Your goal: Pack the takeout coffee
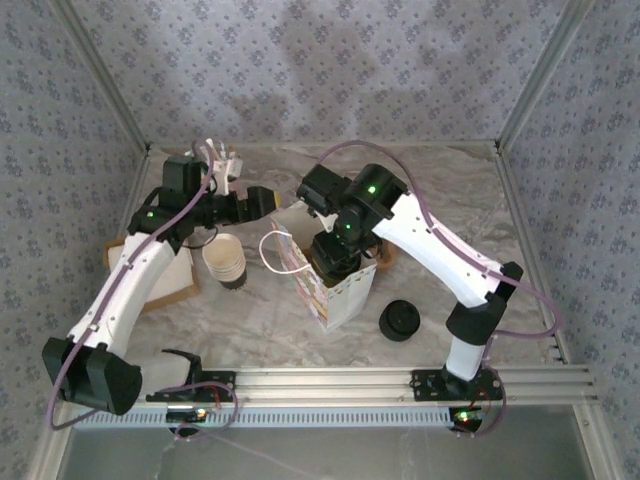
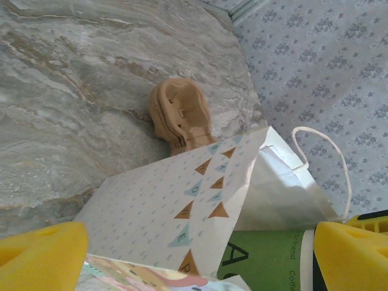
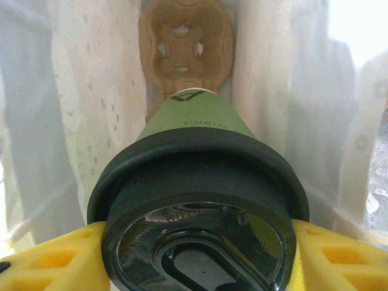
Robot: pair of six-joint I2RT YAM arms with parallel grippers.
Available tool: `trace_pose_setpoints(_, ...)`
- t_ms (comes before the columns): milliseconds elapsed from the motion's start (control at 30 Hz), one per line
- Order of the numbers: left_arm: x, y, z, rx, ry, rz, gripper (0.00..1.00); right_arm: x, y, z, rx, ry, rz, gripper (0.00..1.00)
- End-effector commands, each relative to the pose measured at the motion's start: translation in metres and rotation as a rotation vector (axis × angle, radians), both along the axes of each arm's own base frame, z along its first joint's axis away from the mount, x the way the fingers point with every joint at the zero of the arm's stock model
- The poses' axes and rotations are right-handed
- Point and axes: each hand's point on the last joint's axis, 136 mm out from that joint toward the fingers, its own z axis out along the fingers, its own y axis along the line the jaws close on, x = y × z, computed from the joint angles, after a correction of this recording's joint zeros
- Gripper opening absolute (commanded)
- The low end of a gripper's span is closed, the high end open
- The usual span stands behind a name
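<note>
**Coffee cup**: one, small, paper. The wall is green with dark lettering and a dark triangle mark.
**Lid**: round, glossy black plastic, seated on the cup's rim.
**Pose:** lid toward the camera and base away, in the centre and lower half of the right wrist frame.
**Place:** inside a white paper bag, with the base toward a brown pulp carrier at top centre.
**State:** clamped at the lid by the right gripper.
**Left wrist frame:** the green wall shows at bottom right.
</note>
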Motion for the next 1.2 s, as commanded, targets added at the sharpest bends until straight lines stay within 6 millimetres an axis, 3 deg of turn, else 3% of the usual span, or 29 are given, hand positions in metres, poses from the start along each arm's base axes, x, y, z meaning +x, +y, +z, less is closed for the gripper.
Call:
trace_pose_setpoints(0, -0.009, 0.009, 0.0, 0.033, -0.016, 0.02, 0.95, -0.031, -0.039, -0.013, -0.178, 0.149, -0.02, 0.62)
trace_pose_setpoints(400, -0.03, 0.023, -0.006, 0.049, -0.017, 0.075, 0.95, -0.035, -0.037, -0.033, -0.237, 0.208, -0.018, 0.62)
trace_pose_setpoints(833, -0.049, 0.028, 0.003, 0.003, -0.013, 0.119, 0.92, -0.032, -0.035, -0.05, -0.289, 0.255, -0.005, 0.62)
trace_pose_setpoints(1167, -0.063, 0.013, -0.015, 0.031, 0.032, 0.088, 0.91, -0.028, -0.04, -0.058, -0.326, 0.266, -0.001, 0.62)
